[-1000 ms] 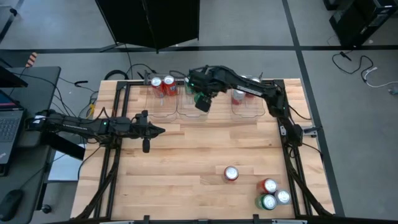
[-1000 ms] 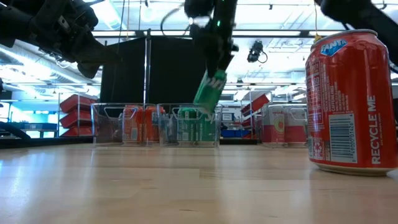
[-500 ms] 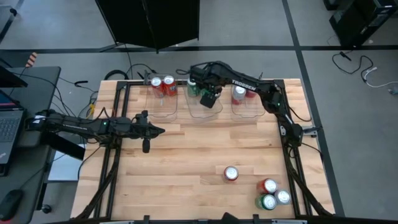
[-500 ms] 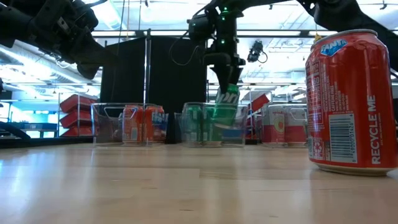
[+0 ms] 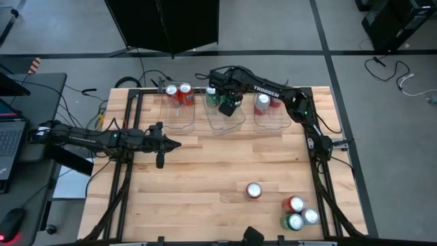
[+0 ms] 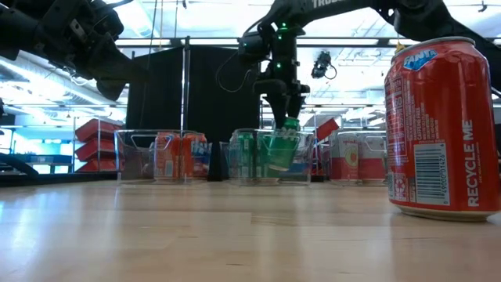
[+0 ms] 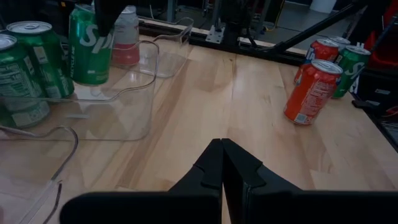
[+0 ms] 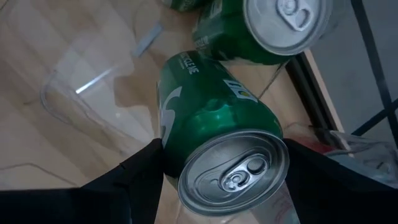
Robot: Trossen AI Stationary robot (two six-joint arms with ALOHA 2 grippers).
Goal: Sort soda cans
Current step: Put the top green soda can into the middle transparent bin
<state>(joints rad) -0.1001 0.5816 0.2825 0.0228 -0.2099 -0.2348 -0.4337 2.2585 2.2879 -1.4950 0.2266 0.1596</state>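
Right gripper [image 5: 229,107] at table's 12 o'clock, over middle bin [image 5: 226,121], fingers clamped on green can [image 6: 283,145]. Can tilted, lower part inside the bin, not yet let go. Right wrist view: dark fingers [image 8: 140,177] on either side of the can's body, silver top facing camera; second green can [image 8: 261,31] just beside it in the same bin. Left wrist view shows two green cans already standing in that bin.

Left bin [image 5: 179,113], 11 o'clock: two red cans [image 5: 178,92] side by side at its far end. Right bin [image 5: 272,116], 1 o'clock: a silver-white can [image 5: 261,102], with something red beside it, partly hidden by the arm.

Loose on the table [image 5: 205,178]: one red can [image 5: 254,190] alone at 5 o'clock; cluster nearer the corner, touching or almost — red [image 5: 295,204], green [image 5: 295,222], silver-white [image 5: 311,216].

Left gripper [image 5: 171,143] at 9 o'clock, hanging above bare wood, fingers pressed together, empty.
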